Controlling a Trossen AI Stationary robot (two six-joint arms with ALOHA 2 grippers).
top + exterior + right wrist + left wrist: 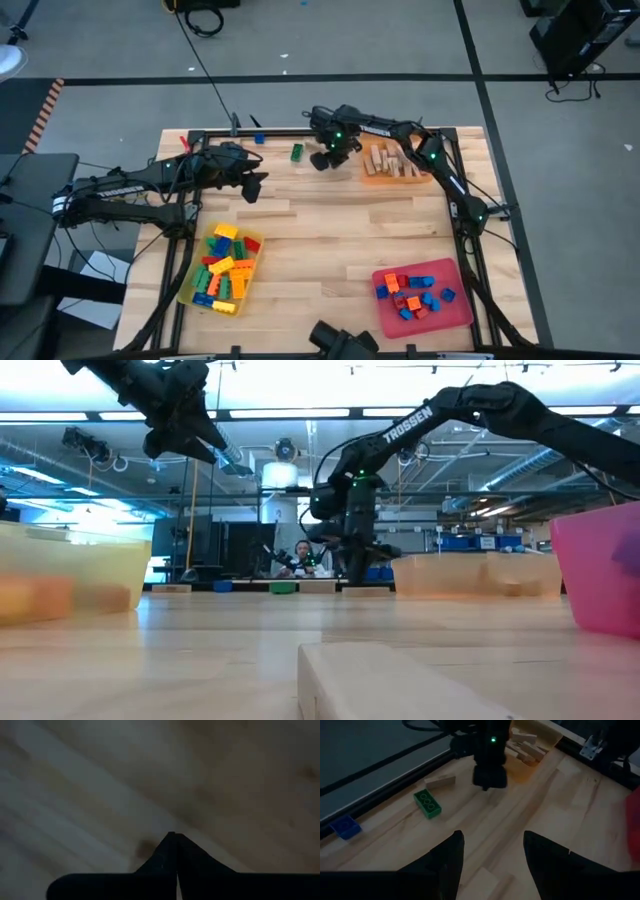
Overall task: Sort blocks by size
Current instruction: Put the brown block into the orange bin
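Yellow plastic tray [187,285] w/ large plastic bricks sits front-left on light wooden table [320,245]; red tray [460,310] w/ small bricks front-right; orange tray [372,176] w/ tan wooden pieces at back, green plastic brick [297,152] left of it

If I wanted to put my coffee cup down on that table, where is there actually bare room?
The widest bare wood is the middle of the table, between the yellow tray and the red tray, in front of both arms. It is crowded along the far edge: the green block, the right gripper, the left gripper and the tray of wooden pieces.
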